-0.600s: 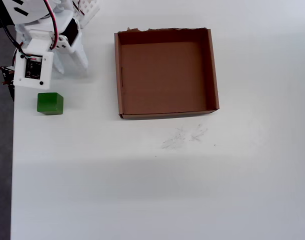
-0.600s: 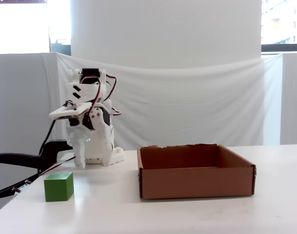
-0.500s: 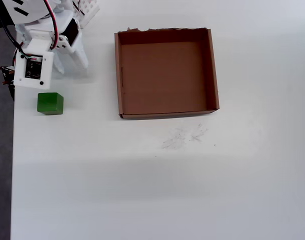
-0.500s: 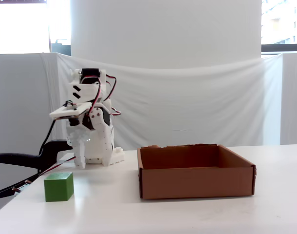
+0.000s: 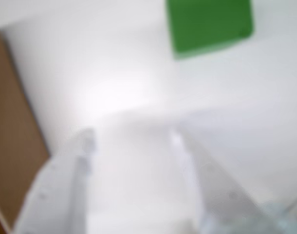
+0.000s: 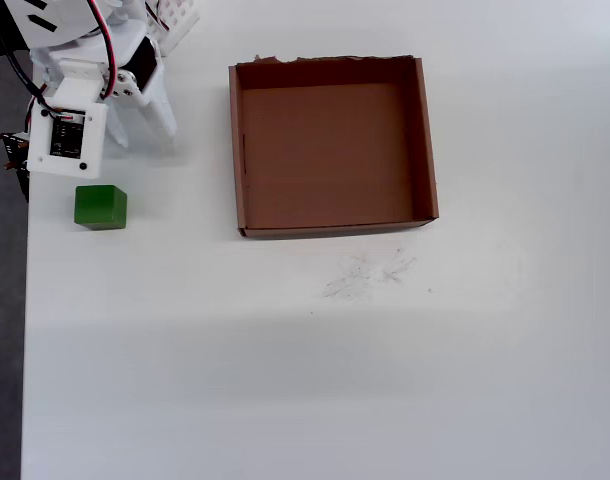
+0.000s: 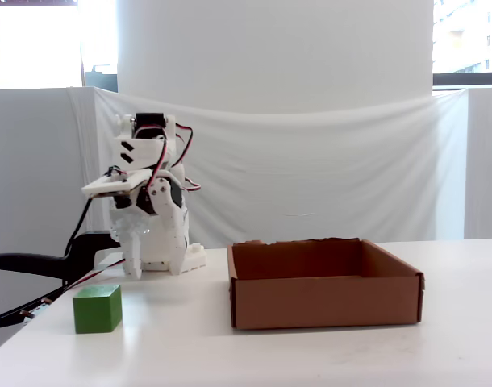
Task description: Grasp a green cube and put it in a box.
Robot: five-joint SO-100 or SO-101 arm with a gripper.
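Observation:
The green cube (image 6: pixel 100 207) sits on the white table near its left edge in the overhead view, apart from the box. It also shows in the fixed view (image 7: pixel 97 308) and, blurred, at the top right of the wrist view (image 5: pixel 210 25). The brown cardboard box (image 6: pixel 426 140) lies to the right, with a ragged far edge and nothing in it; the fixed view shows its front wall (image 7: pixel 323 302). My gripper (image 6: pixel 143 142) points down at the table just beyond the cube, open and empty. Its white fingers stand wide apart in the wrist view (image 5: pixel 131 134).
The table's left edge (image 6: pixel 25 300) runs close beside the cube. Faint scuff marks (image 6: pixel 365 275) lie in front of the box. A black clamp and cables (image 7: pixel 36 266) stick out left of the arm's base. A white curtain hangs behind.

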